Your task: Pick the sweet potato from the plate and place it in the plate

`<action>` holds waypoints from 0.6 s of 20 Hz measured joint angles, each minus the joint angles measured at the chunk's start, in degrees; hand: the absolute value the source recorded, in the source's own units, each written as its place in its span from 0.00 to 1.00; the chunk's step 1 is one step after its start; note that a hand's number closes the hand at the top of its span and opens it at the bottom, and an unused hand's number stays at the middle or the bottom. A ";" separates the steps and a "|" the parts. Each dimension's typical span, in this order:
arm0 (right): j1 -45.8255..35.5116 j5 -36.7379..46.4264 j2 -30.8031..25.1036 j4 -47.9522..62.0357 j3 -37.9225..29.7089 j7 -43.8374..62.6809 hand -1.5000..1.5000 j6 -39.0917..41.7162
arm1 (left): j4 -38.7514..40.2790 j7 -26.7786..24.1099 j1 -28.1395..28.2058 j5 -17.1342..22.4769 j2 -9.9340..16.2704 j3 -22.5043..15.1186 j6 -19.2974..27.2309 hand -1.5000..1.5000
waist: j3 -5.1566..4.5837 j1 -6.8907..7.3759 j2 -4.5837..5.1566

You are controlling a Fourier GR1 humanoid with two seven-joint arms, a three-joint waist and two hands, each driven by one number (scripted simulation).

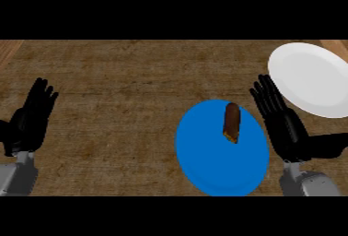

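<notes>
Sweet potato (232,122) lay on blue plate (222,152), toward its far right rim. Probably stiff, light, tapered, prone to roll — best pinched across middle. Right hand (281,120) open beside it; left hand (31,117) open, resting near counter's left edge. White plate (309,78) at far right corner.

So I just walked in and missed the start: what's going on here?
Nothing is being held yet. The sweet potato lies on the blue plate, in its upper right part. The white plate sits bare at the far right. The right hand is open between the two plates, and the left hand rests open at the left edge.
</notes>
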 measured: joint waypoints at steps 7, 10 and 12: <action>-10.45 12.73 -13.88 1.28 -4.67 7.62 1.00 -3.98 | 1.72 4.00 3.91 -3.29 -2.85 -6.36 -0.23 0.50 | -1.07 -0.72 0.19; -11.61 22.83 -20.18 3.76 -6.98 10.40 0.00 -9.76 | 0.90 5.06 4.12 -3.89 -4.09 -8.43 -0.41 0.50 | -0.74 -1.17 -0.02; -12.50 27.65 -21.09 4.08 -7.79 12.09 0.00 -14.08 | -0.20 5.85 4.26 -5.04 -5.69 -10.14 0.94 0.50 | -0.40 -0.94 -0.26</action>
